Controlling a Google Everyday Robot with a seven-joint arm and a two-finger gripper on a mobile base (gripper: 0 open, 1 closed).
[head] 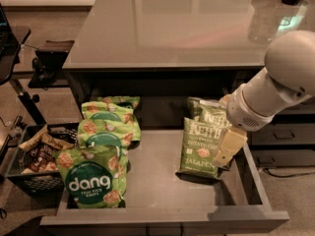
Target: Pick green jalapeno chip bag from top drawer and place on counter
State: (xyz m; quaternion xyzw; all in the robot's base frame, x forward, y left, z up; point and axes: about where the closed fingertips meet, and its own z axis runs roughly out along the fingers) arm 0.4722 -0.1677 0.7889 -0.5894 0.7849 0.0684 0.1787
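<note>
The green jalapeno chip bag [199, 149] lies in the right half of the top drawer [157, 183]. It is propped at a slant with its lettering facing up and the word JALAPENO along its lower end. A second bag of the same kind [210, 113] sits just behind it, toward the back of the drawer and partly covered by it.

The claw [228, 149] is down inside the drawer at the front bag's right edge, between the bag and the drawer's right wall. Its pale tan body overlaps that edge of the bag. From where I stand I cannot tell whether the claw is open or closed, or whether it has hold of the bag or is only pressed against its side. The bag itself rests on the drawer floor.

The thick white arm [275, 85] reaches in from the right, slanting down over the drawer's right rear corner.

On the left side of the drawer a row of brighter green dang bags [93, 176] runs from front to back, overlapping one another. Bare grey drawer floor separates them from the two darker bags.

The drawer is pulled well out from under the desk [167, 28], whose glossy grey top shows soft reflections. On the floor left of the drawer stands a black crate [24, 183] holding dark snack packs [37, 149].
</note>
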